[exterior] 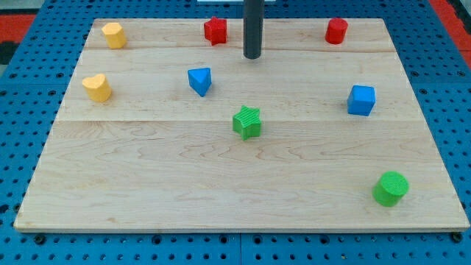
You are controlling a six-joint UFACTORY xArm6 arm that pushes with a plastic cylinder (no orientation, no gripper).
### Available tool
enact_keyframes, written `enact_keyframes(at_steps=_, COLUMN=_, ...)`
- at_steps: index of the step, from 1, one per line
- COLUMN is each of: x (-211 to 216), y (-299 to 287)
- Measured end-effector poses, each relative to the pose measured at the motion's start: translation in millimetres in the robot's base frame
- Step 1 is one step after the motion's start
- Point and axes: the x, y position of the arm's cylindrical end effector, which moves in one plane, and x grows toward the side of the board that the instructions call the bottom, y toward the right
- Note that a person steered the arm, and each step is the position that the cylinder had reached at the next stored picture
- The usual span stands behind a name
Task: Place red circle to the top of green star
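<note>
The red circle [336, 31] stands near the top right of the wooden board [147, 169]. The green star [247, 122] sits near the board's middle. My tip [252, 56] is at the top middle, straight above the green star and well apart from it. The red circle is far to the right of my tip. A red star-like block [215, 30] stands just left of the rod, apart from it.
A blue triangle [199, 80] lies up and left of the green star. A blue cube [360, 100] is at the right. A green circle [390, 188] is at the bottom right. A yellow hexagon-like block [113, 34] and a yellow heart [96, 87] are at the left.
</note>
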Motion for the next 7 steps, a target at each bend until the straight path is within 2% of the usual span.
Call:
enact_keyframes(at_steps=2, x=0, y=13)
enact_keyframes(at_steps=7, x=-66, y=39)
